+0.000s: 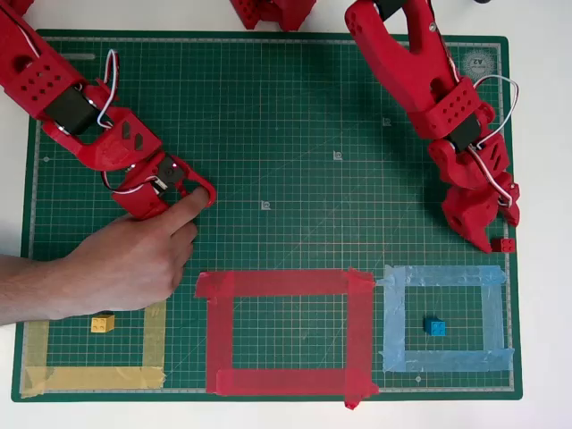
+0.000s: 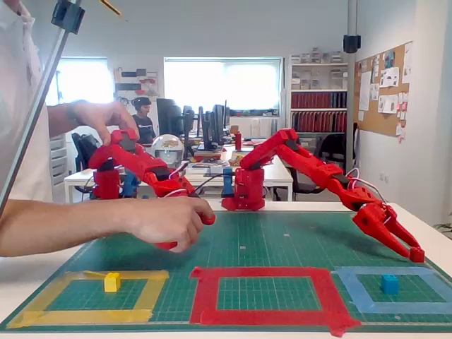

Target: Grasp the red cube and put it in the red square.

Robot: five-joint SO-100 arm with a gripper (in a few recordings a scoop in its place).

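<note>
At the mat's right edge, red cube (image 1: 507,244) beside open gripper (image 1: 500,239) fingertips, just above the light blue tape frame (image 1: 391,322), red square (image 1: 357,322) well apart.

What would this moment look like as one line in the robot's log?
end effector: open beside red cube, at mat edge | red square: nothing inside | blue cube: in light blue frame

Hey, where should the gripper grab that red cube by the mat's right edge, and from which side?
Pinch the red cube across two opposite flat sides, coming down from above. It sits flat on the mat, small and boxy, with the gripper right beside it.
</note>
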